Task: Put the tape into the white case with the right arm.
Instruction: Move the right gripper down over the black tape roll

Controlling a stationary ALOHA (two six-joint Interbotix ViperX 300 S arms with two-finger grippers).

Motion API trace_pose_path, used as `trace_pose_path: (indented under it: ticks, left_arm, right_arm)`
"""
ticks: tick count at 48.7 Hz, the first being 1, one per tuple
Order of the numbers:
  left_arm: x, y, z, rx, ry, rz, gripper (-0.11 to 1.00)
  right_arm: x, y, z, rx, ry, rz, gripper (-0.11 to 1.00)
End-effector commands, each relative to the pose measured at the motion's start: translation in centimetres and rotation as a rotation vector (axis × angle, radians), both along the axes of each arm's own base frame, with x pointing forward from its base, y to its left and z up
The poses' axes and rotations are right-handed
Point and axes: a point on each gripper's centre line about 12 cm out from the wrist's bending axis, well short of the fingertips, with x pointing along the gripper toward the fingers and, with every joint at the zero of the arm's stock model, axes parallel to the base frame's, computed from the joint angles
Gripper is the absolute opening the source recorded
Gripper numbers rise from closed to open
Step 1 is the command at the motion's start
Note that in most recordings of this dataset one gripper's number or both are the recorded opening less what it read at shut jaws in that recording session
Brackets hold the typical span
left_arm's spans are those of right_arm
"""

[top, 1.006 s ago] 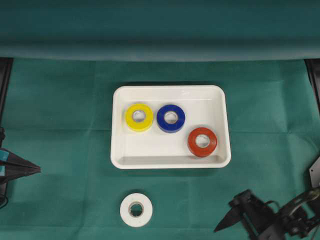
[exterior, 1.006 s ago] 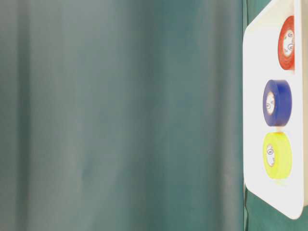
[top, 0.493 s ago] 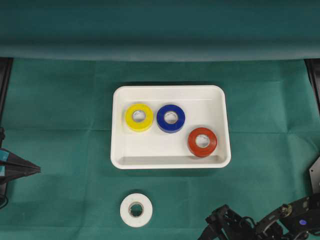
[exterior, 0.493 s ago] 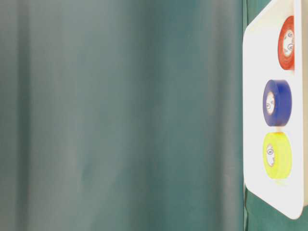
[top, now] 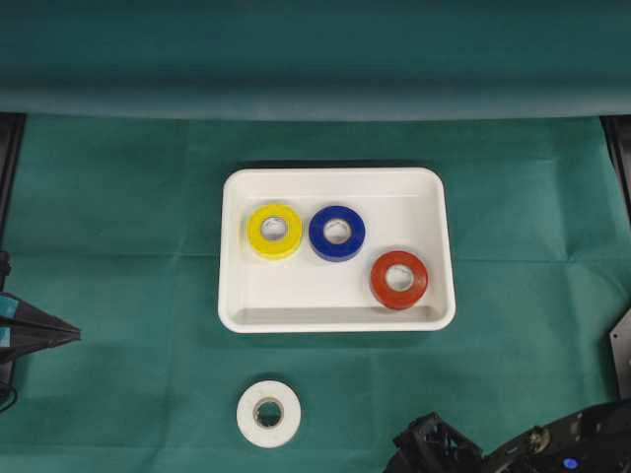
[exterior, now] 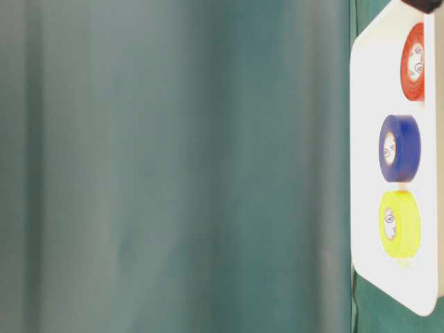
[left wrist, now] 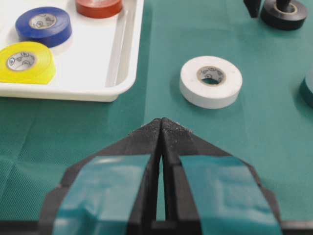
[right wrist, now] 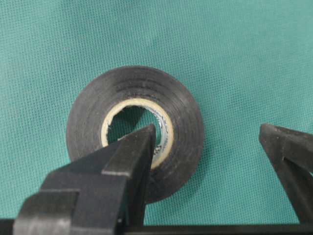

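A black tape roll lies flat on the green cloth. My right gripper hangs open over it, one finger above the roll's hole and the other outside its rim. The same black roll shows far off in the left wrist view. The white case sits mid-table and holds a yellow roll, a blue roll and a red roll. A white roll lies on the cloth in front of the case. My left gripper is shut and empty at the left edge.
The right arm crosses the bottom right corner of the overhead view. A teal round object peeks in at the right edge of the left wrist view. A green backdrop rises behind the table.
The right arm has swung left and toward the table's near edge, and its fingers have left the overhead view. Its jaws stay equally wide. The left arm and the rolls have not moved.
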Motion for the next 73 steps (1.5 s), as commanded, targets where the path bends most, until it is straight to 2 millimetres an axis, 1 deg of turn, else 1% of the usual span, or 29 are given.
trace_pose_path:
  ticks: [1, 15, 20, 23, 26, 30, 32, 34, 56, 60, 67, 73]
  left_arm:
    - [0.1, 0.0, 0.4, -0.001, -0.011, 0.004, 0.0]
    - [0.1, 0.0, 0.5, -0.003, -0.012, 0.004, 0.0]
    - [0.1, 0.0, 0.4, -0.003, -0.009, 0.004, 0.0]
    - [0.1, 0.0, 0.5, -0.003, -0.012, 0.004, 0.0]
    - [0.1, 0.0, 0.4, -0.003, -0.011, 0.004, 0.0]
    - [0.1, 0.0, 0.5, -0.003, -0.012, 0.004, 0.0]
    - [0.1, 0.0, 0.4, -0.003, -0.011, 0.004, 0.0]
    - [0.1, 0.0, 0.4, -0.003, -0.011, 0.004, 0.0]
    - [0.1, 0.0, 0.4, -0.003, -0.011, 0.004, 0.0]
    - [0.1, 0.0, 0.5, -0.003, -0.012, 0.004, 0.0]
    - [0.1, 0.0, 0.4, -0.003, -0.011, 0.004, 0.0]
    - [0.1, 0.0, 0.4, -0.003, -0.011, 0.004, 0.0]
  right_arm:
    - [0.6, 0.4, 0.7, 0.009, -0.017, -0.003, 0.61]
    - [1.2, 0.6, 0.0, 0.002, -0.004, -0.005, 0.61]
    - [1.2, 0.6, 0.1, 0.006, -0.003, -0.01, 0.57]
    - [1.2, 0.6, 0.1, 0.012, 0.004, -0.025, 0.48]
    - [1.2, 0.6, 0.1, 0.017, 0.013, -0.039, 0.3]
    - [1.1, 0.6, 0.1, 0.011, 0.025, -0.053, 0.12]
    - [1.0, 0.6, 0.2, 0.007, 0.029, -0.054, 0.06]
    - [0.9, 0.6, 0.3, 0.004, 0.03, -0.054, 0.03]
    - [0.8, 1.1, 1.4, 0.011, 0.008, -0.044, 0.02]
    - [0.9, 1.1, 2.2, 0.018, -0.01, -0.046, 0.02]
    - [0.9, 0.7, 4.3, 0.009, -0.033, -0.067, 0.0]
    - [0.8, 0.2, 5.3, -0.03, -0.016, -0.098, 0.0]
